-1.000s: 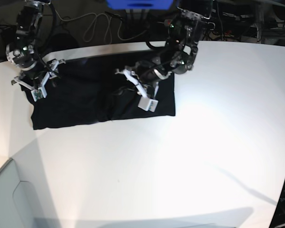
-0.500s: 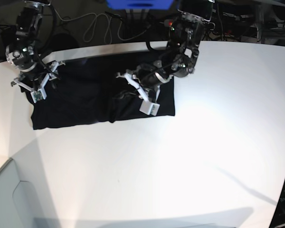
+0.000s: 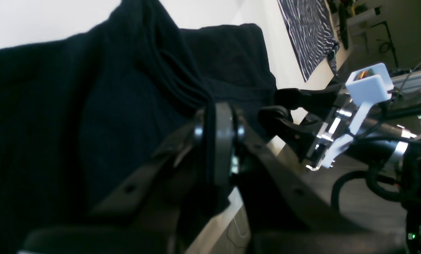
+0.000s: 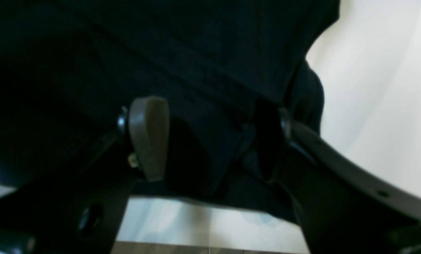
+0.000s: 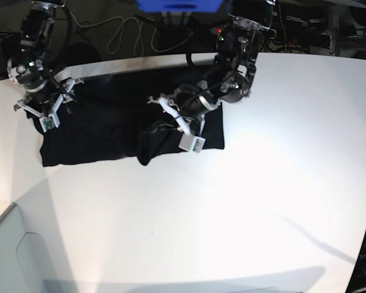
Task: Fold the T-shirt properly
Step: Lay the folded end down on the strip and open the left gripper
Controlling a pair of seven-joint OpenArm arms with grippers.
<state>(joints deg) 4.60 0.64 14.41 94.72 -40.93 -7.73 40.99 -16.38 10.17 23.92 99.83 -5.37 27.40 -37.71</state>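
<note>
Base view: mounted high, looking steeply down on the white table, both arms at its far edge, distant enough to take in the whole surface.

Left wrist view: set just behind the left gripper, looking along its closed jaws, very near the T-shirt; the right arm shows beyond to one side.

Right wrist view: just behind the right gripper, jaws apart, cloth filling the frame ahead.

All three views share the black shirt and table.

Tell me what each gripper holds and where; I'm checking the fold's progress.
The left gripper is shut on a bunched fold of the T-shirt near its middle. The right gripper stands open over the shirt's edge, holding nothing.
</note>
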